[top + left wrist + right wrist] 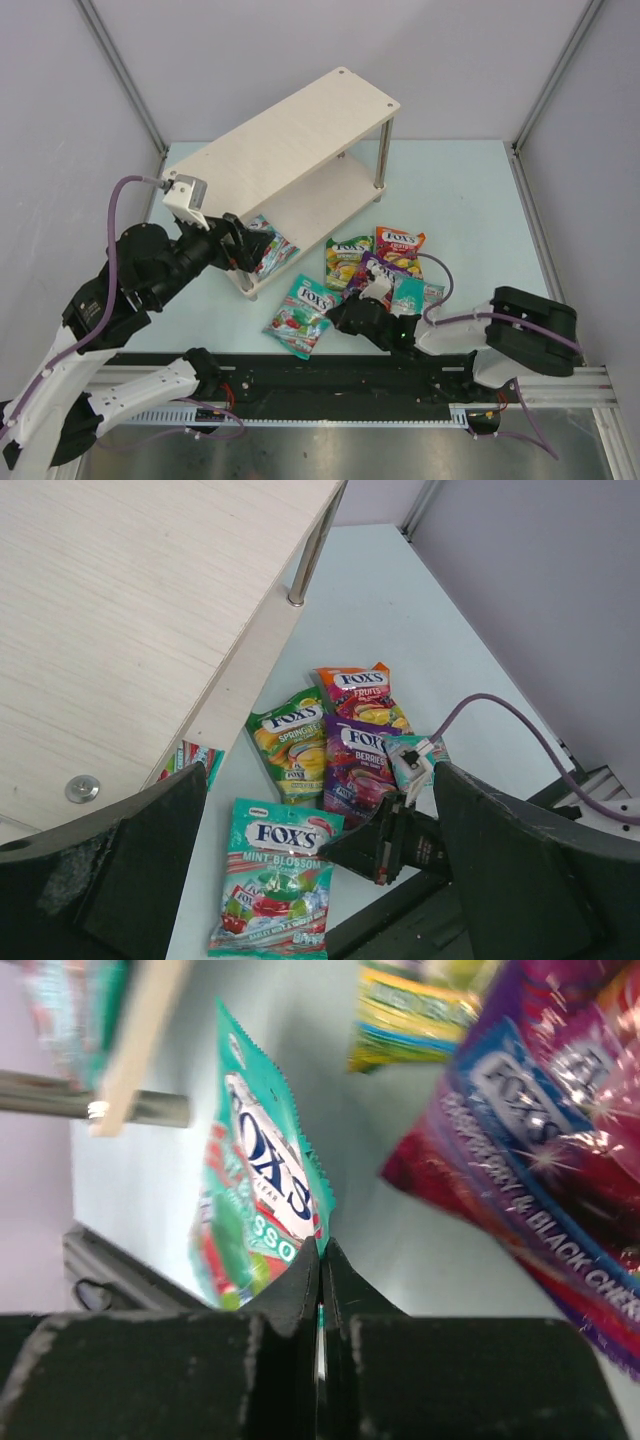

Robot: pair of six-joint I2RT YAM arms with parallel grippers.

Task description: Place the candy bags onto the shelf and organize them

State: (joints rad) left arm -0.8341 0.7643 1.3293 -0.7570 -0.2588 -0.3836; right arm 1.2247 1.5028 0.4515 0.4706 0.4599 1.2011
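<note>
Our left arm rises from its base and bends toward the shelf, its wrist turned to that unit's near left corner. There our left gripper sits high above the lower board, its fingers spread wide with nothing between them. Our right arm lies low in front of the shelf, elbow folded back and forearm stretched leftward. Our right gripper points left, apart from the shelf's near edge, its fingers pressed together on the edge of a teal bag.
</note>
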